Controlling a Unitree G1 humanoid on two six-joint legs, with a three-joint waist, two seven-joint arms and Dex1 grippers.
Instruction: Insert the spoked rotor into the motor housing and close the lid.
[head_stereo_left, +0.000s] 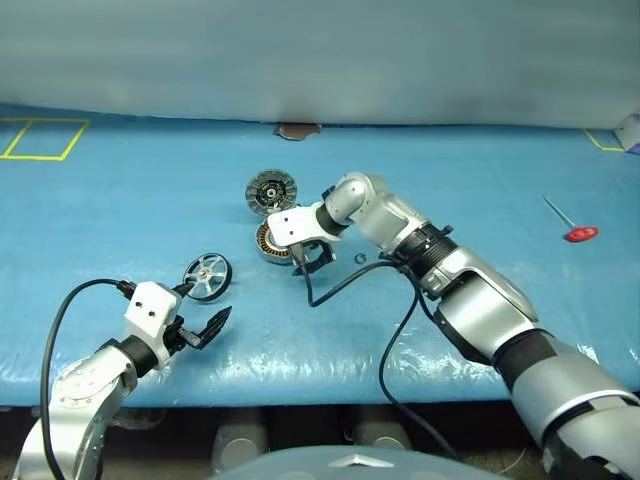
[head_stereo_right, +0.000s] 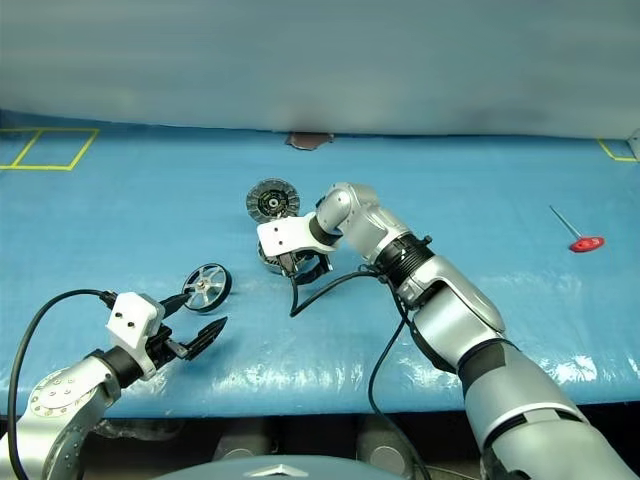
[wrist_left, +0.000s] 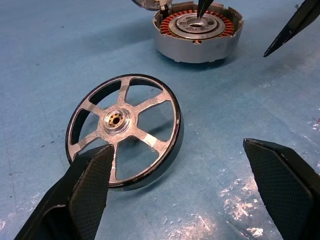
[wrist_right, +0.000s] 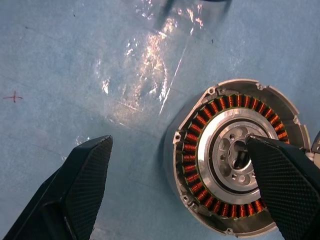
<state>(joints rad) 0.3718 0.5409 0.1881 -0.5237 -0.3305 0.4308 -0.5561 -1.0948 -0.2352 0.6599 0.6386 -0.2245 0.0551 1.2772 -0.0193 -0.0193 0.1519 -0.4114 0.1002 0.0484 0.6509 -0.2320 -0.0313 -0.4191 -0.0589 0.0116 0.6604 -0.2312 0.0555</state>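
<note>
**Both arms poised, rotor not yet picked up**

While the housing lies open, I read the left eye view first: the spoked rotor (head_stereo_left: 207, 276) stands tilted on its rim on the blue mat (head_stereo_left: 120, 210), lower left of centre, just above the left gripper (head_stereo_left: 205, 328), whose fingers are spread and empty. At centre, the right gripper (head_stereo_left: 308, 262) hangs over the motor housing (head_stereo_left: 268, 241), fingers apart, nothing in them. The lid (head_stereo_left: 271, 190) is flipped back just above the housing, segmented face up, which leaves the cup free to take the rotor. A red-handled tool (head_stereo_left: 571, 225) lies far right, well apart.

The right eye view shows the same layout, with the housing mostly hidden behind the right wrist.

In the left wrist view, the rotor fills the middle-left, one finger (wrist_left: 82, 192) just in front of its rim, the other well to the right; I judge this a line-up for a grasp.

In the right wrist view, the copper windings (wrist_right: 192, 165) ring the bearing at lower right, one finger overlapping the bearing, probably to steady the housing.
</note>
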